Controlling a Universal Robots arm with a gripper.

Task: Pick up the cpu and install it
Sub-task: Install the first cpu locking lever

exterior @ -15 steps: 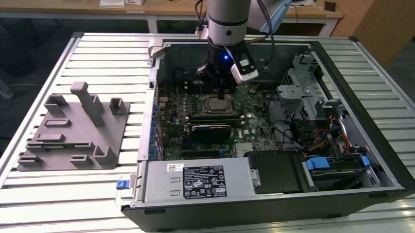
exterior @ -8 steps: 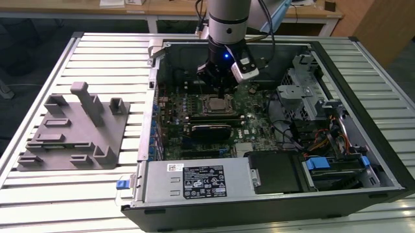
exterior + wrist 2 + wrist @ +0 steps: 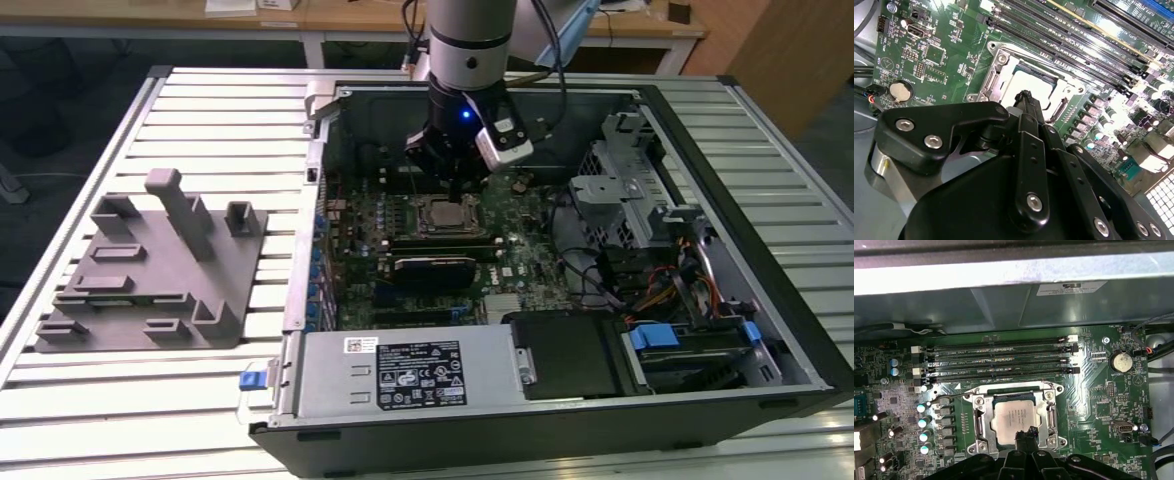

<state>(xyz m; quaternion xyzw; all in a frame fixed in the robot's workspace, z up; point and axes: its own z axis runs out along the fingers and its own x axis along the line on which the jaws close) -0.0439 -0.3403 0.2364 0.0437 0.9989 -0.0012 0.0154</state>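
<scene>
The cpu is a pale silvery square lying flat in the metal-rimmed socket frame on the green motherboard; the exterior view shows the cpu in the middle of the board. My gripper hangs just above the cpu's edge away from the memory slots, its dark fingertips pressed together with nothing between them. In the exterior view the gripper reaches down into the open computer case, right over the socket. In the second wrist view the cpu is partly hidden behind the gripper's black body.
Several black memory slots run along one side of the socket, with capacitors beside it. The case walls enclose the board, with a drive cage and cables at the exterior view's right. A grey tray with upright posts stands outside, at its left.
</scene>
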